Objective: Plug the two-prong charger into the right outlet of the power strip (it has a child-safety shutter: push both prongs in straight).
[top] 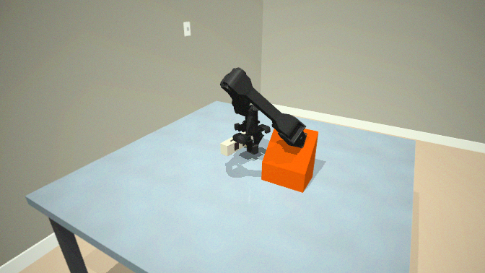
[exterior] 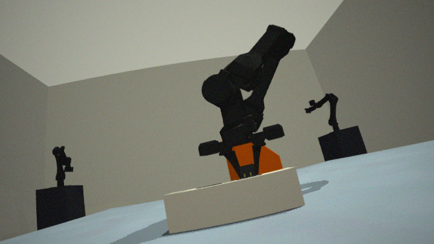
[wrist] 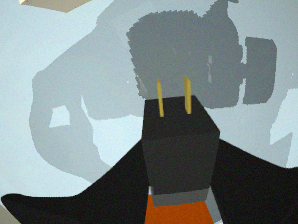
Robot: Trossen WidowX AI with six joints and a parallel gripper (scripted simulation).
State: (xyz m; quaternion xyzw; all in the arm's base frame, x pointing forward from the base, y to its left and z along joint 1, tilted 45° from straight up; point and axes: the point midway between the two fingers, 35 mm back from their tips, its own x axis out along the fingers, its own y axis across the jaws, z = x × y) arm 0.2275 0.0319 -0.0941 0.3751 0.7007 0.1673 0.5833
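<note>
- The gripper [top: 252, 149] [exterior: 248, 171] [wrist: 173, 140] is clamped on the two-prong charger [exterior: 247, 170] [wrist: 180, 155], a dark, matte, boxy block with two thin, straight, brass-yellow prongs [exterior: 248, 174] [wrist: 188, 95], both bare.
- Power strip [top: 227, 148] [exterior: 234, 201] [wrist: 65, 4]: cream, smooth, a long rectangular bar, near the charger on the mottled pale-blue table [top: 162, 202] [exterior: 371, 193] [wrist: 15, 100].
- Orange slope-topped block [top: 286, 173] [exterior: 271, 161] [wrist: 180, 214]: behind the charger in the exterior view.
</note>
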